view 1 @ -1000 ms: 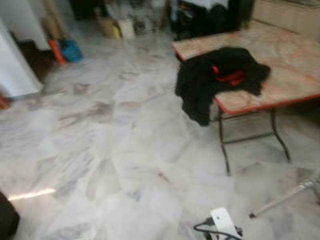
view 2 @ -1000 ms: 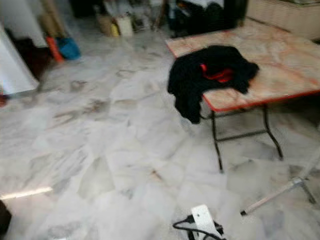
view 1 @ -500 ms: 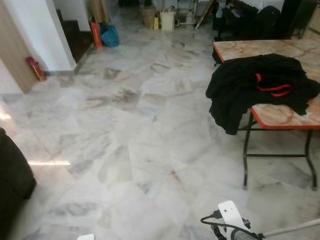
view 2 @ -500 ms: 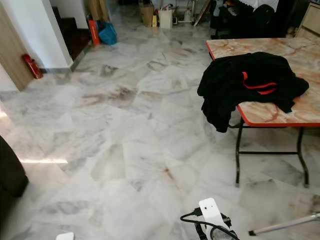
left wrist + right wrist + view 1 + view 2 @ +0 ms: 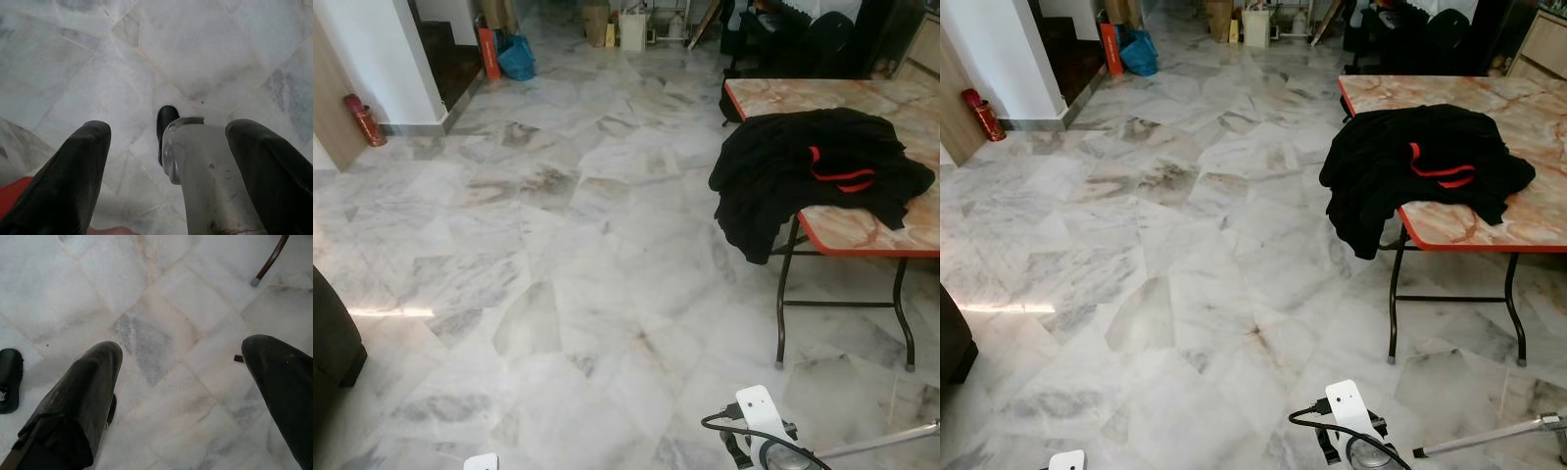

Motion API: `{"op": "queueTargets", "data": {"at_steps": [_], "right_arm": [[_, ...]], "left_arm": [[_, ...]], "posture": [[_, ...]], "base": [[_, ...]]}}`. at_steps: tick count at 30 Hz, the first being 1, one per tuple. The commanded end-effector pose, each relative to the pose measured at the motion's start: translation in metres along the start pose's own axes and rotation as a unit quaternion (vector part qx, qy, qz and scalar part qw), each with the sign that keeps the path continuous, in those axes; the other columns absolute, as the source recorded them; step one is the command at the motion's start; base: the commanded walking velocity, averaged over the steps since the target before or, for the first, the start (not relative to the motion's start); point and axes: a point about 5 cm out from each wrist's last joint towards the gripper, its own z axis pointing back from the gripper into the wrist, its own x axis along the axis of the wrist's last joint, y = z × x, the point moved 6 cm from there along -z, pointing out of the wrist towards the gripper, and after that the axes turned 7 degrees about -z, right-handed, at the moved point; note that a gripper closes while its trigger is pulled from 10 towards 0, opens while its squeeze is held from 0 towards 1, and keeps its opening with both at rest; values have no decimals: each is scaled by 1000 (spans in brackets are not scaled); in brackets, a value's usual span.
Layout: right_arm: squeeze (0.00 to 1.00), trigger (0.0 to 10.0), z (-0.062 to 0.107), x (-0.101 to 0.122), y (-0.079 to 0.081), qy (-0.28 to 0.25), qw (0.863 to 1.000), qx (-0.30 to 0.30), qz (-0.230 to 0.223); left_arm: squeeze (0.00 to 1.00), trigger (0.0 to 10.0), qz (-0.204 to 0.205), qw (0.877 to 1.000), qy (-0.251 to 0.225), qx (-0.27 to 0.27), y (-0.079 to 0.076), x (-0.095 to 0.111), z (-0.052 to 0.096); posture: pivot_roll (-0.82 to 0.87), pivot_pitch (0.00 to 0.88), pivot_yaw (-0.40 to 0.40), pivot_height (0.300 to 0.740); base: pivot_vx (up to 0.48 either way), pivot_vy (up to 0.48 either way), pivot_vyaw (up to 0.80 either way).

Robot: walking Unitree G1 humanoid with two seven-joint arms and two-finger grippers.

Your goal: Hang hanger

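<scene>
Hanger [image 5: 842, 178] on black garment [image 5: 803, 171]; left gripper [image 5: 166, 147] fingers apart.

- We look across a marble floor [image 5: 558, 245] to a red-edged folding table [image 5: 862, 230].
- A black garment [image 5: 783, 176] with 1 red hanger [image 5: 842, 179] drapes over its corner.
- A blue bag [image 5: 517, 59] sits far back.

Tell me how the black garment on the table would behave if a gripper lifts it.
The black garment looks floppy: it lies crumpled and one part droops over the table edge, so it would probably sag and stretch. The red hanger inside may come up with it or slip out.
</scene>
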Motion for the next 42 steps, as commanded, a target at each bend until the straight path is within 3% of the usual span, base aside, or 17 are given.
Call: {"op": "queueTargets", "data": {"at_steps": [1, 21, 34, 42], "right_arm": [[0, 10000, 0, -2, 6, 3, 1000, 7, -9], [0, 10000, 0, -6, 16, 5, 1000, 23, 11], [0, 10000, 1, -11, 15, 9, 1000, 19, 9], [0, 10000, 1, -12, 18, 9, 1000, 20, -5]], "left_arm": [[0, 10000, -8, 1000, 13, 5, 5, -6, 1], [0, 10000, -21, 1000, 16, 9, 11, -12, 3], [0, 10000, -20, 1000, 17, 6, 10, -13, 3], [0, 10000, -18, 1000, 17, 8, 11, -13, 3]], "posture": [[-93, 0, 4, 740], [-90, 0, 26, 740], [-93, 0, 24, 740], [-87, 0, 25, 740]], "base": [[412, 0, 0], [467, 0, 0], [480, 0, 751], [480, 0, 0]]}}
